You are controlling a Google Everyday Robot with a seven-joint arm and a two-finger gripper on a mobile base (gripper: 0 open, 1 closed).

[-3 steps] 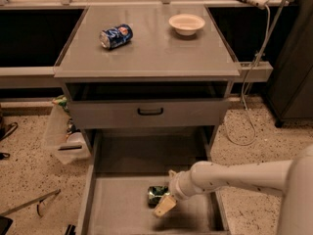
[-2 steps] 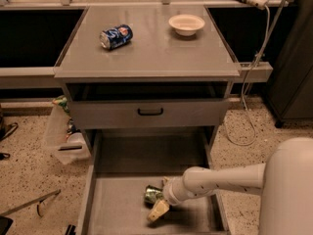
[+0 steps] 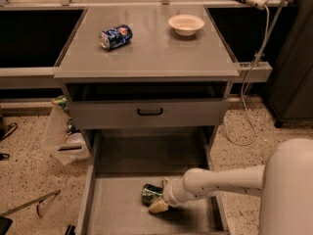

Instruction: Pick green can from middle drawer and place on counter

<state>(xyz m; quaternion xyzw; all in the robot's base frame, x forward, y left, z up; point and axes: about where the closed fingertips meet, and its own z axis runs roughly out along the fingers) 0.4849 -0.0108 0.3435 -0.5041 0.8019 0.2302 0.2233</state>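
Observation:
The green can lies on its side on the floor of the pulled-out middle drawer, near the drawer's middle. My gripper reaches in from the right on a white arm. It is low in the drawer, right at the can's right end and touching or nearly touching it. The counter is the grey cabinet top above and behind the drawers.
A blue can lies on its side on the counter's left, and a white bowl sits at its back right. The upper drawer face with a black handle is slightly open above. A plastic bin stands on the floor at left. A cable hangs at right.
My arm has pushed further left and slightly lower into the drawer, bringing the gripper up against the green can. The can has shifted a little to the left.

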